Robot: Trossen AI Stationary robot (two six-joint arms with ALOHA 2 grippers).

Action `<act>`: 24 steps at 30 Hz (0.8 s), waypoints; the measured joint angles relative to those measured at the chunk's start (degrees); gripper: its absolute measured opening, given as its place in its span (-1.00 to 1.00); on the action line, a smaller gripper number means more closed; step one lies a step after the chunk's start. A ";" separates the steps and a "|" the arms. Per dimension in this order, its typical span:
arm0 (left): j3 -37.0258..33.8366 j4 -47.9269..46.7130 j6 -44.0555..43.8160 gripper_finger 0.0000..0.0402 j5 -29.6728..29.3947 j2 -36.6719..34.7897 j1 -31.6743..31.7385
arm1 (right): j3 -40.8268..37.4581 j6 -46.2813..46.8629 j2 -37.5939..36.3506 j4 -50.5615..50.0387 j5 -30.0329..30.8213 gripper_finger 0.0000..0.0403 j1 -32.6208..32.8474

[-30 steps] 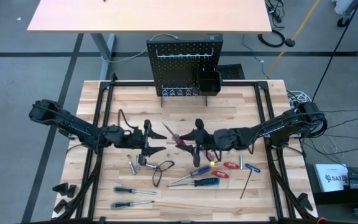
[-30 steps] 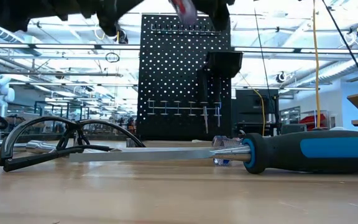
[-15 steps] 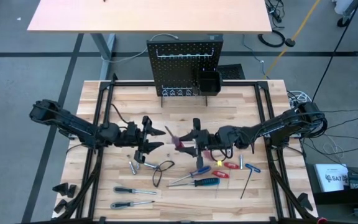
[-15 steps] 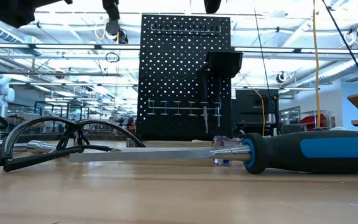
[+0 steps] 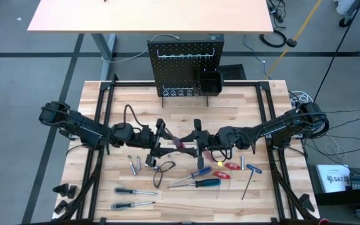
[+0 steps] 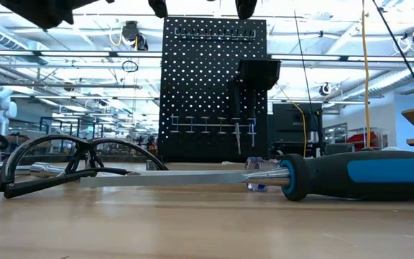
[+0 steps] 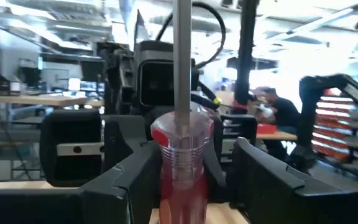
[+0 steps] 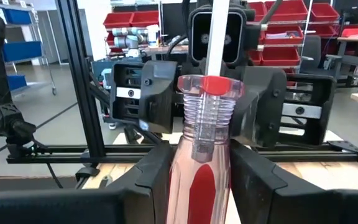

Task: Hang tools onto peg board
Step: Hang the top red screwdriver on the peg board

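A screwdriver with a clear handle and red core is held above the middle of the table, with my right gripper shut on it. Its shaft points up. My left gripper faces it from the table's left, open. In the left wrist view its two fingers stand on either side of the handle. The black peg board stands upright on its feet at the table's far edge, with hooks and a small black bin. My right gripper pinches the screwdriver's handle between its two fingers. The fingers come level from the table's right and lie across the handle. The screwdriver stands roughly upright with its shaft up, lifted clear of the table.
Near the front edge lie more tools: a blue-handled screwdriver, two dark ones, a pair of safety glasses, silver bits, small red tools and a hex key. Black frame rails run along both sides.
My left gripper has gone up and toward the table's right, closing on the screwdriver until its open fingers flank the handle. My right gripper has kept its place but tipped a little, and the screwdriver now stands more upright.
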 joint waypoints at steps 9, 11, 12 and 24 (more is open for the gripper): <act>0.26 -31.69 10.07 0.00 -14.91 -9.00 -0.16 | -0.03 5.16 -0.06 -9.81 1.45 -0.40 -0.39; 0.19 -39.04 11.77 0.00 -20.27 -11.10 -1.17 | 0.00 7.30 -0.20 -12.86 2.00 -0.40 -0.53; 0.19 -41.84 12.77 0.00 -22.31 -12.07 -1.91 | 0.00 8.04 -0.14 -14.44 1.75 -0.40 -0.74; 0.15 -45.98 36.81 0.00 -49.08 -8.46 -16.32 | 0.00 20.64 -0.09 -33.15 1.60 -0.40 -5.06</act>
